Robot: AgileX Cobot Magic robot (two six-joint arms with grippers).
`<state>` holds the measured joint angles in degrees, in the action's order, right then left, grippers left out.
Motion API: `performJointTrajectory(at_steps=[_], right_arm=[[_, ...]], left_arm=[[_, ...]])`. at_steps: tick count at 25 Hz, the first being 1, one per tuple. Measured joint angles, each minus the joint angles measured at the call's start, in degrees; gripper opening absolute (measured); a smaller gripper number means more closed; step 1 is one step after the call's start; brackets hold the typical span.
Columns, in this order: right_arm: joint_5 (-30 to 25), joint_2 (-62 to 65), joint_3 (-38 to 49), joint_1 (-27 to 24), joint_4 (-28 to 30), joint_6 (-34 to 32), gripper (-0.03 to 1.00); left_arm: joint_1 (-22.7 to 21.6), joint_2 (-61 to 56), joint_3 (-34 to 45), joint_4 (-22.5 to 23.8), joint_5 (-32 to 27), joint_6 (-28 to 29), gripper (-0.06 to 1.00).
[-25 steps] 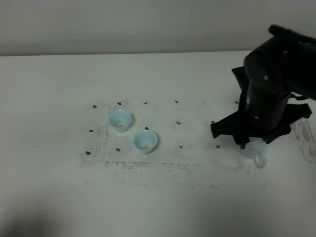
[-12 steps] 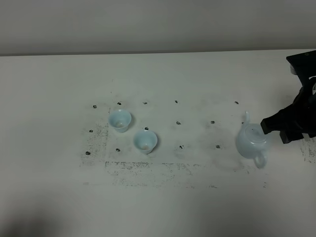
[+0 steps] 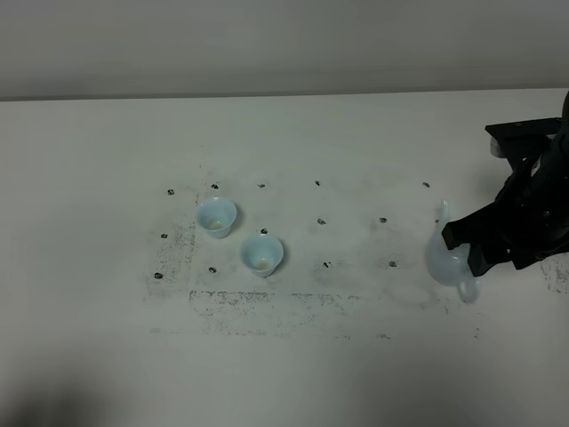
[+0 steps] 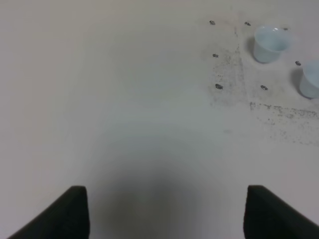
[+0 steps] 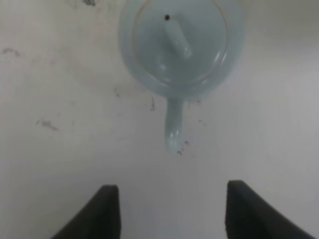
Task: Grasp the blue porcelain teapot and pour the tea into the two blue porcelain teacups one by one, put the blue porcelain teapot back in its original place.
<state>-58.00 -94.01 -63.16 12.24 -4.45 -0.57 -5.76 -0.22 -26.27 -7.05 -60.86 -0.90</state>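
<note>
This looked like a robotics lab test bench. A plain white table [image 3: 89,356] filled most of the exterior high view, and a bare pale wall [image 3: 267,44] ran across the top of the frame. Small dark marker dots [image 3: 321,221] sat in a rough grid around the middle of the tabletop. Smudged grey scuff lines [image 3: 267,301] traced part of a rectangle just below them. A black robot arm [image 3: 529,209] stood at the right edge of the frame. The wrist views looked down on the same marked white surface past the black fingers of each gripper [image 5: 172,211].

Blue teapot [image 3: 442,258] at right, two teacups [image 3: 216,216] [image 3: 262,253] centre-left.
</note>
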Motion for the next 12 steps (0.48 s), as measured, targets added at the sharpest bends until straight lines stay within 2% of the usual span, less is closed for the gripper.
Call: performJointTrajectory(at_steps=[12], right_arm=[[5.85,-8.69,0.0,0.0,1.07,0.57,0.45]], left_arm=[[0.0,0.0,0.0,0.0,0.0,0.0,0.62]])
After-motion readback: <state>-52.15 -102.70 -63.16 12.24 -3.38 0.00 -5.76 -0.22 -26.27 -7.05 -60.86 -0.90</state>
